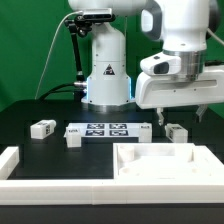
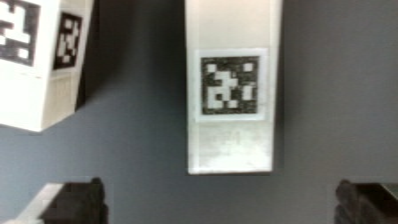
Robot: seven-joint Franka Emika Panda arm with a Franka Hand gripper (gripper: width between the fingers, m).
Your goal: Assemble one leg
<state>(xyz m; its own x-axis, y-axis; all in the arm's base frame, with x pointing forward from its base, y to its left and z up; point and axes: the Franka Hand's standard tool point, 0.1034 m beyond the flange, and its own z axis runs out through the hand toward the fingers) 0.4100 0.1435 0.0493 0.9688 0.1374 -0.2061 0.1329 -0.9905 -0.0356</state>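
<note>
Several small white legs with tags lie on the black table: one (image 1: 177, 132) below my gripper (image 1: 182, 112), one (image 1: 146, 130) beside it, and two more (image 1: 42, 128) (image 1: 72, 140) at the exterior view's left. My gripper hovers above the table, open and empty. In the wrist view a leg (image 2: 233, 90) lies lengthwise ahead of my gripper (image 2: 221, 205), roughly centred between the dark fingertips (image 2: 71, 205) but apart from them. A second leg (image 2: 39, 60) lies beside it.
The marker board (image 1: 100, 130) lies flat between the legs. A large white tray-shaped piece (image 1: 165, 170) with raised walls sits at the front. A white raised border (image 1: 10, 165) runs along the front left. The robot base (image 1: 105, 70) stands behind.
</note>
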